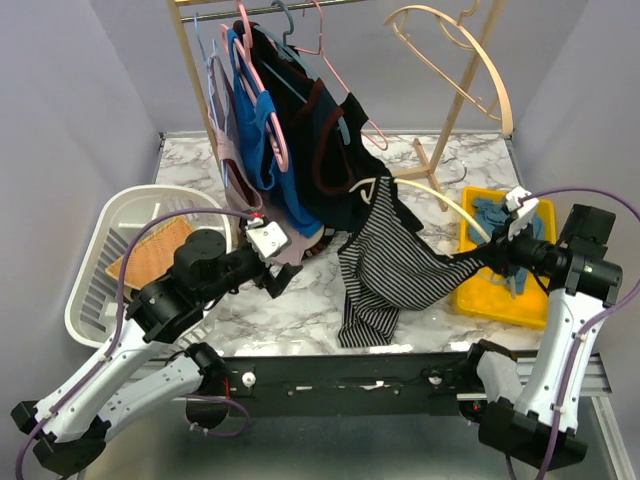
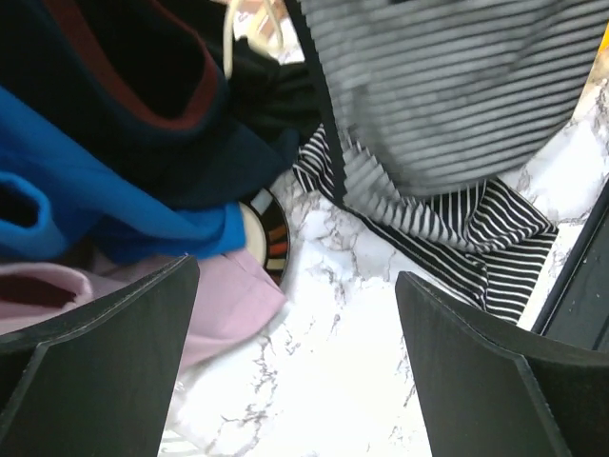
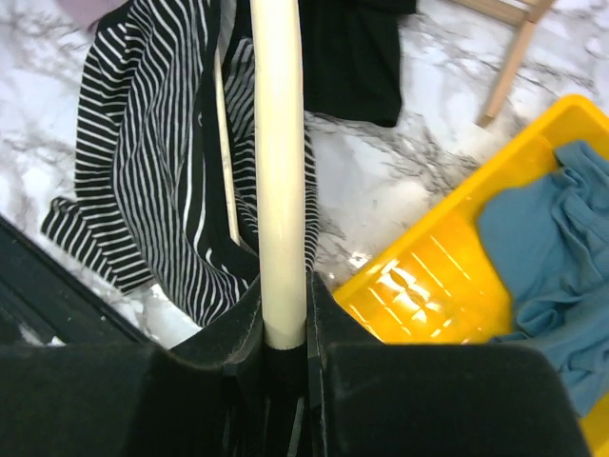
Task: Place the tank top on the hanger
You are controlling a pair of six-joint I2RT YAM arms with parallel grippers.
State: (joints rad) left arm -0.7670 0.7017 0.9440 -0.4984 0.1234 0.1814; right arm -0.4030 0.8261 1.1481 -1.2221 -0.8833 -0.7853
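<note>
My right gripper [image 1: 497,255] is shut on one end of the cream wooden hanger [image 1: 443,202], seen close up in the right wrist view [image 3: 279,171] between the pinched jaws. The striped tank top [image 1: 390,265] is draped over the hanger. It hangs down, with its lower hem on the marble table. It also shows in the right wrist view [image 3: 152,171] and in the left wrist view [image 2: 447,105]. My left gripper [image 1: 275,280] is open and empty, well above the marble [image 2: 295,381], left of the tank top and apart from it.
A clothes rack [image 1: 200,90] at the back holds a blue garment [image 1: 265,140], a black garment with dark red trim [image 1: 320,140] and pink hangers. A second cream arch [image 1: 470,60] hangs at the top right. A white basket [image 1: 110,250] stands left. A yellow tray [image 1: 480,290] with teal cloth [image 3: 552,248] stands right.
</note>
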